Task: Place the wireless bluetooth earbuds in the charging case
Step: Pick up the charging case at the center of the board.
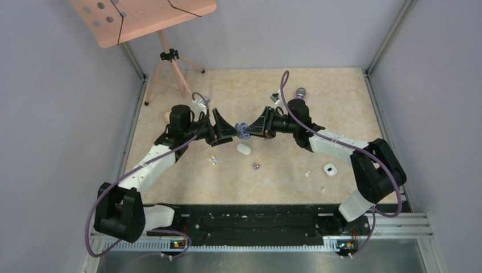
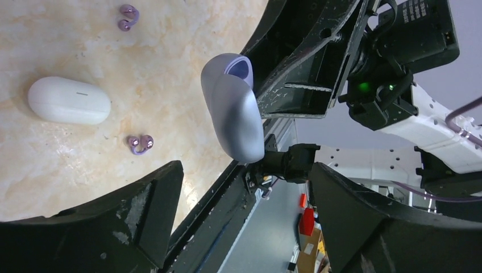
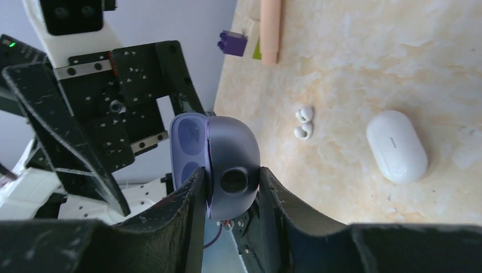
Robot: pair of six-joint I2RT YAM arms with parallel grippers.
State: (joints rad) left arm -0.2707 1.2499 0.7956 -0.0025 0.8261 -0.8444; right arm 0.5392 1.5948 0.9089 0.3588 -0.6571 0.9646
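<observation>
Above mid-bench (image 1: pixel 341 114), off the surface: purple charging case (image 3: pixel 230 153), clamped between both fingers of right hand (image 3: pixel 232 177). Lid wide open, light purple inner face showing with its hollows; contents cannot be told. Left hand (image 2: pixel 245 168) faces it from the opposite side with fingers spread apart. The case sits just ahead of the gap between them; contact cannot be told.

Closed white case (image 1: pixel 244 149) lies flat on bench, just nearward of the two hands in the top view. Second white case (image 1: pixel 329 169) lies open near the right arm; dark marks inside, contents too small to tell.

First purple earbud (image 2: pixel 140 144) lies loose on bench just beside closed white case. Second purple earbud (image 2: pixel 128 17) lies farther off. Both are down on the bench, apart from purple charging case and from either hand. White earbuds (image 3: pixel 303 122), a pair touching each other, lie on bench near closed white case.

Around: microphone (image 1: pixel 299 92) behind right arm, partly hidden by it. Pink tripod stand (image 1: pixel 142 20) at far left corner. Small purple block (image 3: pixel 232 42) beside one of its legs.
</observation>
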